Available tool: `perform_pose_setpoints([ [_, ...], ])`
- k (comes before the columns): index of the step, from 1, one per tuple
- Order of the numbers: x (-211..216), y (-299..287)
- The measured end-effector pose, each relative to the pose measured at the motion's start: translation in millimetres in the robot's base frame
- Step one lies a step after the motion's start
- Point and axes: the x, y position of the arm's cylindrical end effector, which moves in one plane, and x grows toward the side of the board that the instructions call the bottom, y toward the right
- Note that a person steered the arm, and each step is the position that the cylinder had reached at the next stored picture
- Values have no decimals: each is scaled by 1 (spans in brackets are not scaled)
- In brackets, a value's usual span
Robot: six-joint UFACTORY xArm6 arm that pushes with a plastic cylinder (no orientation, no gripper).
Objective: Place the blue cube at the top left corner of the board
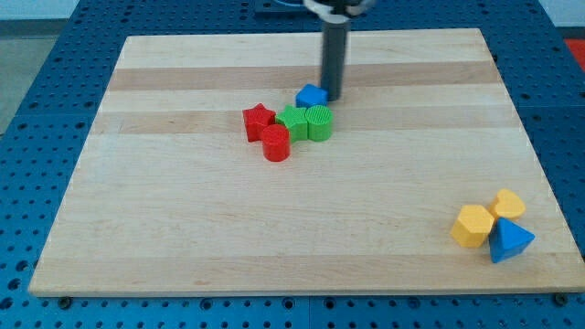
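No text, label, brand, number or sign can be read anywhere in the camera view — not on the wooden board point(183, 228), not on any of the coloured blocks, not on the dark rod — and the blue perforated surface around the board carries none either.

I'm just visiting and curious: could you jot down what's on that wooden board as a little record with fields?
board: wooden board
my tip, against the blue cube's right side
centre cluster: blue cube, red star, red cylinder, green star, green cylinder
bottom right cluster: yellow hexagon, yellow block, blue triangle
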Motion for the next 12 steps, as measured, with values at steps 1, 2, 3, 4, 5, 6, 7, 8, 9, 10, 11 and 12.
perform_pose_setpoints([
  [1, 13, -7],
  [2, 22, 33],
  [3, 38, 48],
  [4, 52, 18],
  [5, 55, -19],
  [6, 54, -38],
  [7, 36, -64],
  [8, 6, -76],
  [9, -23, -76],
  [10, -42, -89],
  [11, -34, -112],
  [12, -27, -132],
])
